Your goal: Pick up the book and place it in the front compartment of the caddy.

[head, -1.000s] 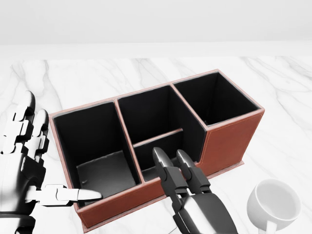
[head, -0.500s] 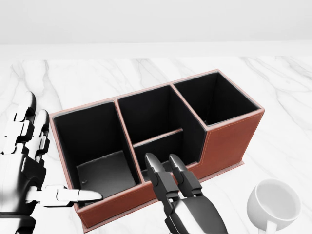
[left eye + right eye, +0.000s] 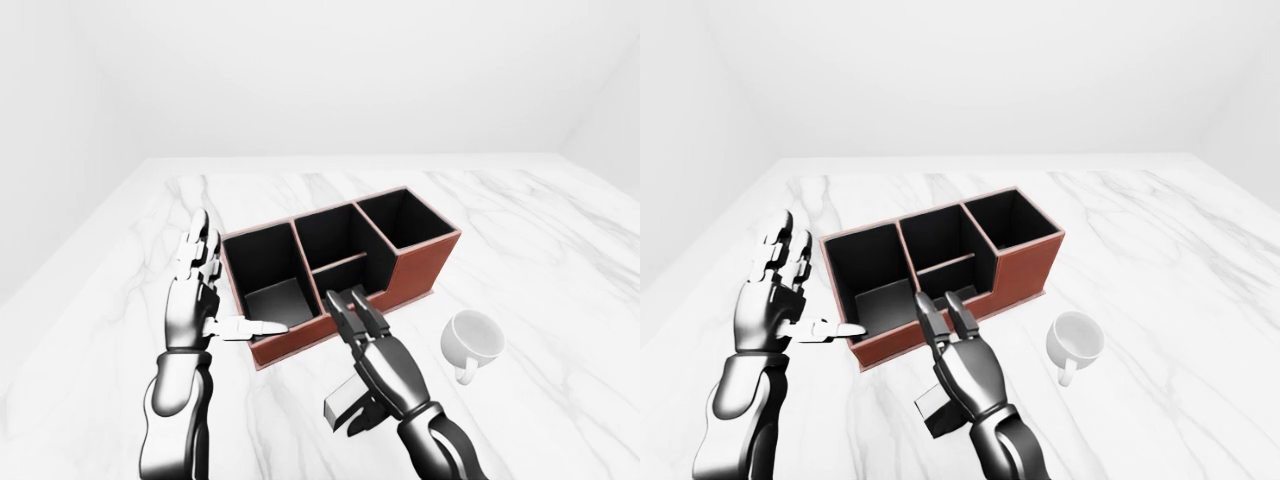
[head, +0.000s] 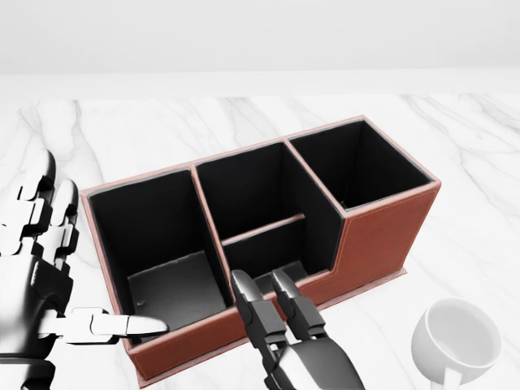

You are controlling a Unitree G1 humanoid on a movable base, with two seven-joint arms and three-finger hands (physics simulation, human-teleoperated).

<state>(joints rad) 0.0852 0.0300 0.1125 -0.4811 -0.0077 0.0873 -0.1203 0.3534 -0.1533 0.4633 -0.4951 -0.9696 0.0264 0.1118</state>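
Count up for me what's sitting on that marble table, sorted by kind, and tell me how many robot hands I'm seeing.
Caddy: 1, reddish-brown with black compartments
Book: 1, dark, under the right hand
Cup: 1, white
Robot hands: 2, counting the left hand
Total: 3 things on the table, plus 2 hands

The caddy (image 3: 340, 265) stands in the middle of the counter (image 3: 520, 210) and all its compartments are open from above. The left robot hand (image 3: 200, 300) stands spread just beside the caddy's left end, its thumb over the near wall. The right robot hand (image 3: 375, 350) points at the low near compartment. A white cup (image 3: 472, 340) stands near the caddy's right end, with bare counter between them.
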